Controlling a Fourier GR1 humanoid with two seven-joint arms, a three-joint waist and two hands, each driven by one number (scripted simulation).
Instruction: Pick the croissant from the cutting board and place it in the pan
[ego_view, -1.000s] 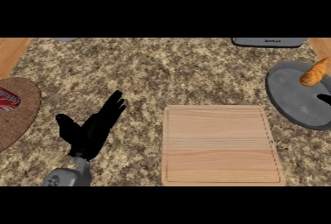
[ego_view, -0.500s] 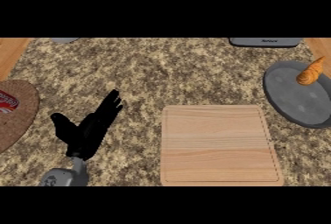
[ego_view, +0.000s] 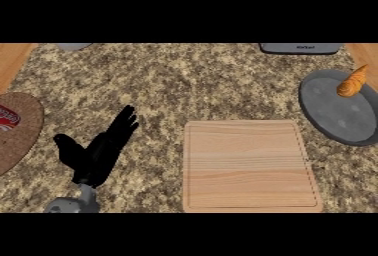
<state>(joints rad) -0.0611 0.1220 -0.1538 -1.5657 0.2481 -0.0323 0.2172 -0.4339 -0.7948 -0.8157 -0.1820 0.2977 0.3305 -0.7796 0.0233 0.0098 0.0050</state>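
To the left of the cutting board (ego_view: 251, 165), the left hand (ego_view: 100, 150) is held over the bench (ego_view: 184, 85) with fingers straight, gripping nothing. Beyond the board's far right corner, the croissant (ego_view: 351, 82) is seen lying in the pan (ego_view: 341, 107), so placement is judged complete.

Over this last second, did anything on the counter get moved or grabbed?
Nothing was grabbed or let go. The whole view slid slightly left. The left hand stays open above the counter, and the orange croissant still lies in the pan, with the cutting board bare as before. The right hand is out of view.
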